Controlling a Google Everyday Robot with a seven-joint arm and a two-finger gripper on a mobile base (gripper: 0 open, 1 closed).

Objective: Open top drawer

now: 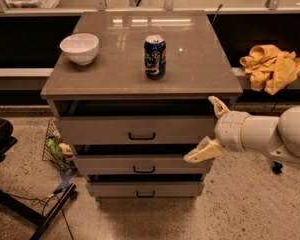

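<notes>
- Location: the top drawer point(100, 130), a wide grey-beige drawer with a flat front, sits directly under the grey-brown countertop point(200, 69), with a dark gap above its front.
- Gripper: the cream two-finger gripper point(199, 129) hangs at the right end of that front. Its jaws stand wide apart, one finger up near the countertop edge and the other finger point(205, 151) down by the drawer below. They hold nothing.
- Handling: we judge the drawer rigid and bound to slide straight out on runners. Its load is hidden, so we assume some resistance.
- Grasp point: the flat front offers no purchase. We would take hold at the small dark bar handle point(142, 135), mid-front and well left of the gripper. The bar is thin, so a slip is possible.
- Count: three drawers, each with one handle; the narrower middle drawer point(105, 165) and bottom drawer point(115, 189) are not targets.
- Count, elsewhere: one white ceramic bowl point(80, 48) and one blue soda can point(155, 56) on the countertop; one crumpled yellow cloth point(271, 66) on the ledge behind.
</notes>
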